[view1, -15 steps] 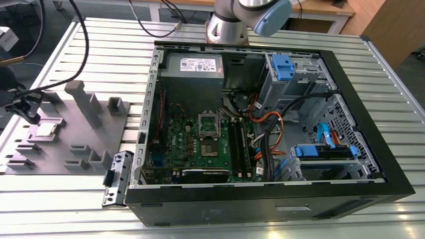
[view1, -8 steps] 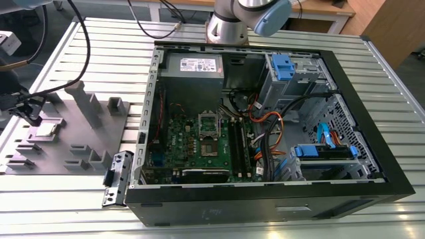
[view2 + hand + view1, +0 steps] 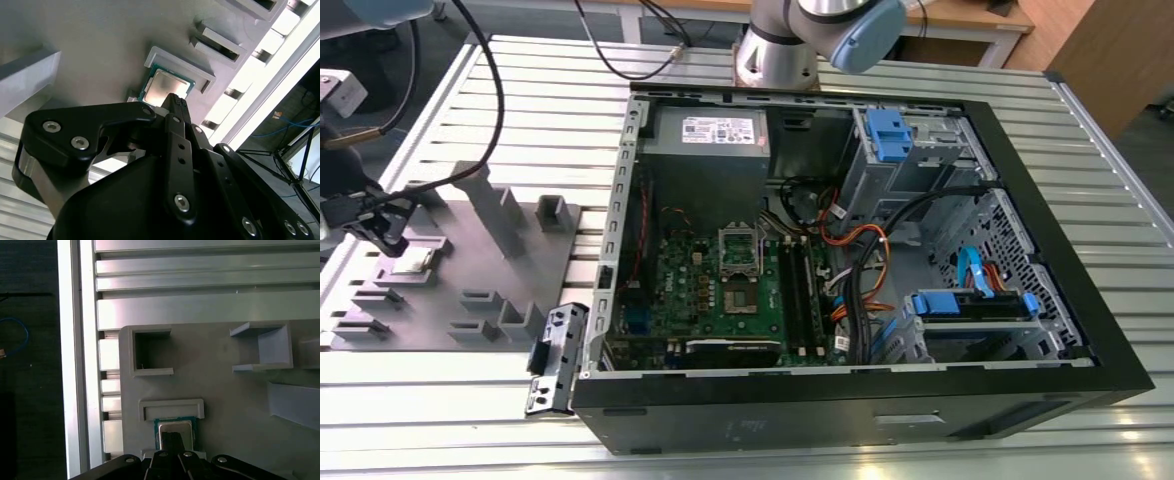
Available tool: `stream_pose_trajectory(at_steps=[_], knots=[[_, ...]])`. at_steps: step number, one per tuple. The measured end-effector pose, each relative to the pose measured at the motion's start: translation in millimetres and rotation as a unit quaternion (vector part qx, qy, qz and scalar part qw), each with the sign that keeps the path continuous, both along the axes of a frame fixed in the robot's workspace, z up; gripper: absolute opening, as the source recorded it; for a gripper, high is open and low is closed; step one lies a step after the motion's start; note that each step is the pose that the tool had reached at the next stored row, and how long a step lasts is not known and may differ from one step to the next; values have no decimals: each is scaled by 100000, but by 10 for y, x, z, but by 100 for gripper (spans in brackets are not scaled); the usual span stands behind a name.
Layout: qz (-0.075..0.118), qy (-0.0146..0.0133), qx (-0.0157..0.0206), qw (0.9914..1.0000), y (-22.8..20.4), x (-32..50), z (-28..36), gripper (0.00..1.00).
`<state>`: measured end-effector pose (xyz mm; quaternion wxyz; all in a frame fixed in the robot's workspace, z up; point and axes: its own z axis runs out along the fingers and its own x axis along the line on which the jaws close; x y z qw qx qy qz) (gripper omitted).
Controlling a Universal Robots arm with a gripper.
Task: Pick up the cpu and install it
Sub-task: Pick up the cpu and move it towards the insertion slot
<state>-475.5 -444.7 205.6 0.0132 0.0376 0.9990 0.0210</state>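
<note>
The cpu (image 3: 167, 86), a small square chip with a silvery top and green rim, lies flat in a recess of the grey fixture block (image 3: 225, 405). In the first wrist view the cpu (image 3: 175, 426) sits just below a raised grey lip. My gripper (image 3: 176, 101) hangs directly over it, fingers shut together within the chip's width, tips at or just above its top; contact cannot be told. In the exterior view my gripper (image 3: 383, 238) is at the far left over the fixture, beside the cpu (image 3: 411, 263). The motherboard's silver socket frame (image 3: 738, 243) lies inside the open case.
The open black computer case (image 3: 1067, 300) takes up the exterior view's middle and right, with cables, memory sticks and blue drive brackets inside. The fixture block carries several upright posts and pockets (image 3: 494, 205). A small metal bracket (image 3: 556, 355) lies beside the case. Slatted aluminium table (image 3: 520, 90) lies underneath.
</note>
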Motion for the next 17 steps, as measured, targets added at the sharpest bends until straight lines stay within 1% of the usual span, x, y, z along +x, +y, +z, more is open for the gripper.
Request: stream_pose_trajectory(at_steps=[17], knots=[[0, -9, 6, 100000, 0, 35, -4, 11]])
